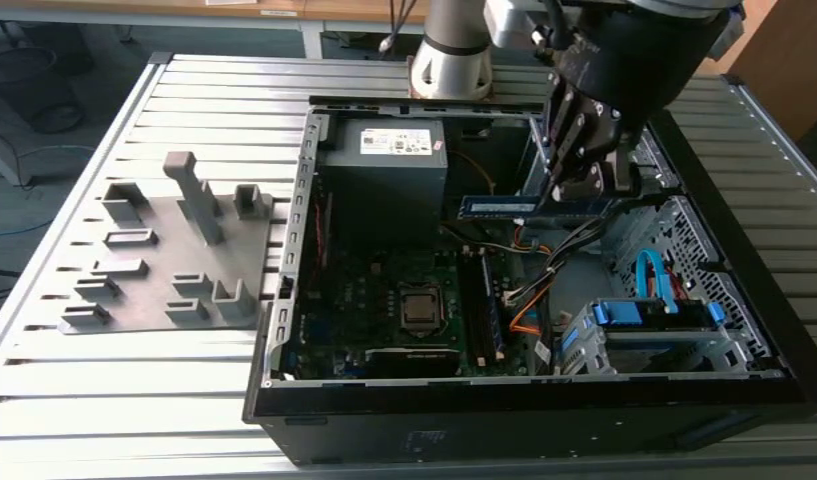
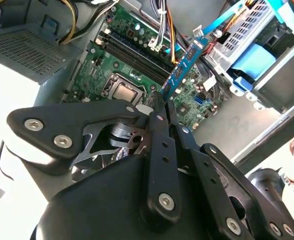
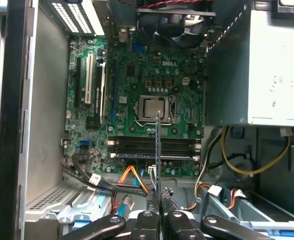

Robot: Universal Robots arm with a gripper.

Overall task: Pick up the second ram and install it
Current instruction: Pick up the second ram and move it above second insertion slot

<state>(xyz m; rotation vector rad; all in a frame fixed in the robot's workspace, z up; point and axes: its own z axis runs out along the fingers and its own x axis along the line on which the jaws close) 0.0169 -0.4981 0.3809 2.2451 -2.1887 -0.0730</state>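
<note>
My gripper (image 1: 572, 188) hangs over the open computer case (image 1: 288, 300), shut on the second ram (image 1: 531, 207), a thin blue-green stick held level above the motherboard. The second wrist view has the ram (image 2: 183, 67) sticking out past the fingertips of the gripper (image 2: 163, 102). Seen edge-on in the first wrist view, the ram (image 3: 157, 145) rises from the gripper (image 3: 159, 200) and crosses the long black memory slots (image 3: 131, 148). In the exterior view those slots (image 1: 482, 305) lie below the stick, beside the processor socket (image 1: 418, 305).
A power supply (image 1: 388, 160) fills the case's far left corner. A blue drive cage (image 1: 655, 320) and loose orange and black cables (image 1: 535, 300) crowd the exterior view's right side. A grey fixture plate with blocks (image 1: 168, 250) lies on the slatted table (image 1: 115, 420), left of the case.
</note>
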